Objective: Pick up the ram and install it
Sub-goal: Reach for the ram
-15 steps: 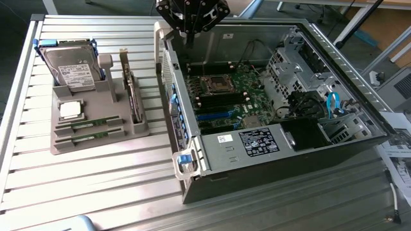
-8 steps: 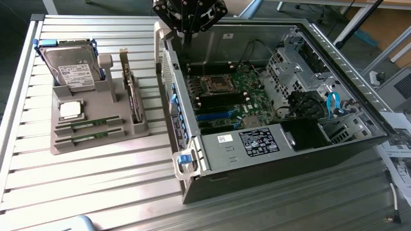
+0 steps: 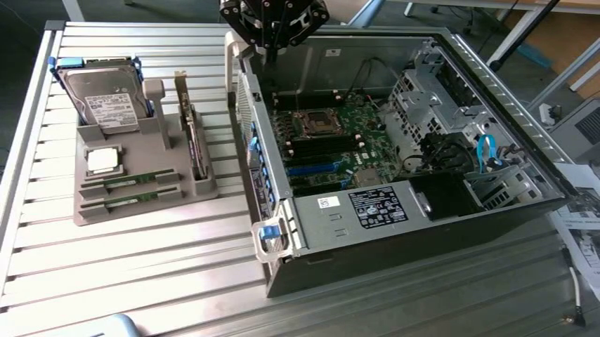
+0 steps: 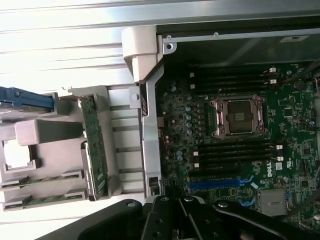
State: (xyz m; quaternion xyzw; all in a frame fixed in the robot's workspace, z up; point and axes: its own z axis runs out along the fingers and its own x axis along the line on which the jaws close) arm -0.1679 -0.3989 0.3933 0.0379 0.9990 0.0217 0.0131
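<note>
The jaws are closed and carry nothing. The gripper (image 3: 272,35) hangs pointing straight down, high over the side wall (image 3: 246,105) of the open computer case (image 3: 394,246), the wall that faces the grey tray (image 3: 201,189).

The ram (image 3: 126,181) is not under the jaws. It sits in the tray, well apart from them: off to the exterior view's left of the jaws, lower down, and on the far side of that wall from the motherboard (image 3: 347,119). A second stick (image 3: 125,203) lies just beside the first, a little farther again from the jaws. Both stand on edge in their holders at the end of the tray farthest from the gripper. The expansion card (image 3: 192,140) stands between them and the jaws, and the processor chip (image 3: 101,160) sits in the tray beside the sticks, with the hard drive (image 3: 103,98) at the other end.

Each stick's long axis runs across the exterior view, roughly at right angles to the expansion card. In the wrist view the sticks line up parallel with the black memory slots (image 3: 324,149) on the board, so the stick and the slot appear to share a heading.

The slots lie on the other side of the jaws from the ram, inside the case and close below the gripper. The gripper thus hovers between the tray and the slots, closer to the slots.
</note>
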